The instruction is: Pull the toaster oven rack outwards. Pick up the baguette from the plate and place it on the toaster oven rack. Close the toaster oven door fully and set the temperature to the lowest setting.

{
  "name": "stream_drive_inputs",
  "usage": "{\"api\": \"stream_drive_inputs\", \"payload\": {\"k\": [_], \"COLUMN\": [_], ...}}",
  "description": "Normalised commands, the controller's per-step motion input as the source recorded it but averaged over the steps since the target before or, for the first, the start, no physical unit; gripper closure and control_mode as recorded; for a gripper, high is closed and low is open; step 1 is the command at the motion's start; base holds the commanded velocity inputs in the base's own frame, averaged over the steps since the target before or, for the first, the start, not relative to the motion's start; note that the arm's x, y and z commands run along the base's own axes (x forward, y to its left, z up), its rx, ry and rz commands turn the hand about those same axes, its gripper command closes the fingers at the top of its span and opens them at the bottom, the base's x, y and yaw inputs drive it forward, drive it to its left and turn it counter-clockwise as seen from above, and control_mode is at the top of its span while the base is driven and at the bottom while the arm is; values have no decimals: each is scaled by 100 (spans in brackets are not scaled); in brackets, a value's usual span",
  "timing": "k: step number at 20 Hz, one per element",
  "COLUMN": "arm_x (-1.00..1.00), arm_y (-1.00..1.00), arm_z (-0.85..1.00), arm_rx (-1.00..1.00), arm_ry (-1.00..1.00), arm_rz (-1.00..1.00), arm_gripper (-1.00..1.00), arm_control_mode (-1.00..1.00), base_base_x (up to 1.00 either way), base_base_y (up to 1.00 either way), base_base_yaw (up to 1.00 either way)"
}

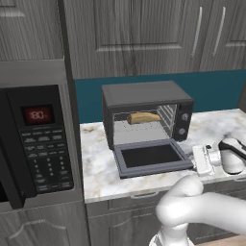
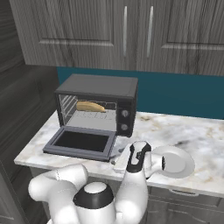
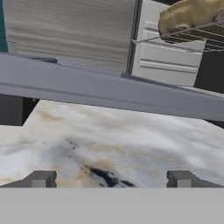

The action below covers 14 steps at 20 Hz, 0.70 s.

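Microwave (image 1: 36, 144) red display (image 1: 38, 115) reads "180"; keypad labels illegible

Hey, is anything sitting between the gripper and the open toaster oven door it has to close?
Nothing visible. The gripper hangs low over bare marble counter with its fingers apart, and the lowered toaster oven door lies directly ahead.

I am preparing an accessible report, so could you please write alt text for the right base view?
A tan-golden baguette lies on the wire rack inside a dark grey toaster oven, whose glass door hangs fully open over the marble counter. The white arm's gripper sits low beside the door, near an empty white plate.
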Motion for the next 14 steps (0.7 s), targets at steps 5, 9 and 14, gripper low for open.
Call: {"api": "stream_drive_inputs", "payload": {"k": [5, 9, 14], "arm_x": [-59, -34, -11], "arm_y": [49, 61, 73], "arm_z": [-32, -48, -55], "arm_rx": [0, 0, 4], "arm_ry": [-27, -18, -9], "arm_rz": [0, 0, 0], "arm_gripper": [-100, -100, -100], "arm_control_mode": [-100, -100, -100], "base_base_x": [0, 0, 0], "base_base_y": [0, 0, 0], "base_base_yaw": [0, 0, 0]}}
